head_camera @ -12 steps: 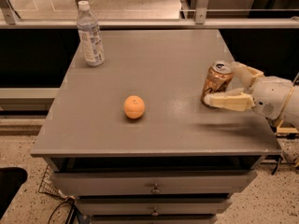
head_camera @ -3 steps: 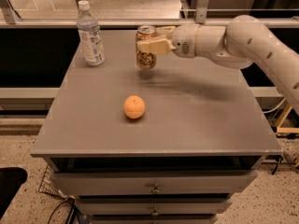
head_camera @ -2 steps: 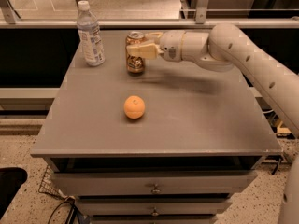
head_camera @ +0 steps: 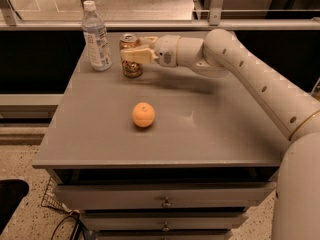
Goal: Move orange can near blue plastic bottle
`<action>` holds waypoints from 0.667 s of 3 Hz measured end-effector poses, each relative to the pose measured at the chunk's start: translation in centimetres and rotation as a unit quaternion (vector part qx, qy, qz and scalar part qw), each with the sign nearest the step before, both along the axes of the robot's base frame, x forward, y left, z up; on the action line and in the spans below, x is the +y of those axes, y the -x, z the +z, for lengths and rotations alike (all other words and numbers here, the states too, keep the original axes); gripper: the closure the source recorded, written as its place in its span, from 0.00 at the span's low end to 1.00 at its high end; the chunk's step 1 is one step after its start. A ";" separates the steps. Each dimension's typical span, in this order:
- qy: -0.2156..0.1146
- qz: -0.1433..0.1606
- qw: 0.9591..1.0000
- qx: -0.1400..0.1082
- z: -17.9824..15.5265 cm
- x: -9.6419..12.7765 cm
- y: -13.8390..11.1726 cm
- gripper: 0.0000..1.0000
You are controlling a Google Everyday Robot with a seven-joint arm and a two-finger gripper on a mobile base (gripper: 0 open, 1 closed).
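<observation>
1 arm (head_camera: 250, 79) extended (wrist level), gripper (head_camera: 132, 49) low at far reach, jaws clamped on orange can (head_camera: 132, 69)

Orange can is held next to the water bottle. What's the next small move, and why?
Probably open the gripper and let go. It is shut on the small orange-tan aluminium can, upright just beside the tall clear plastic bottle, its base seemingly on the grey table top.
</observation>
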State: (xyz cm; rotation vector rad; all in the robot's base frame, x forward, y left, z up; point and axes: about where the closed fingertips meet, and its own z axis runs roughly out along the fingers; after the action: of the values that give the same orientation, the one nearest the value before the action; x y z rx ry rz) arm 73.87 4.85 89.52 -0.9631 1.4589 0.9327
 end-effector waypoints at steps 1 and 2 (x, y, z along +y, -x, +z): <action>0.000 0.000 1.000 0.000 0.0 0.0 0.0 1.00; 0.000 0.000 1.000 0.000 0.0 0.0 0.0 0.84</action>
State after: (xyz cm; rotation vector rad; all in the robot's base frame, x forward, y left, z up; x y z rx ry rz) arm 73.87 4.87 89.57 -0.9632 1.4587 0.9330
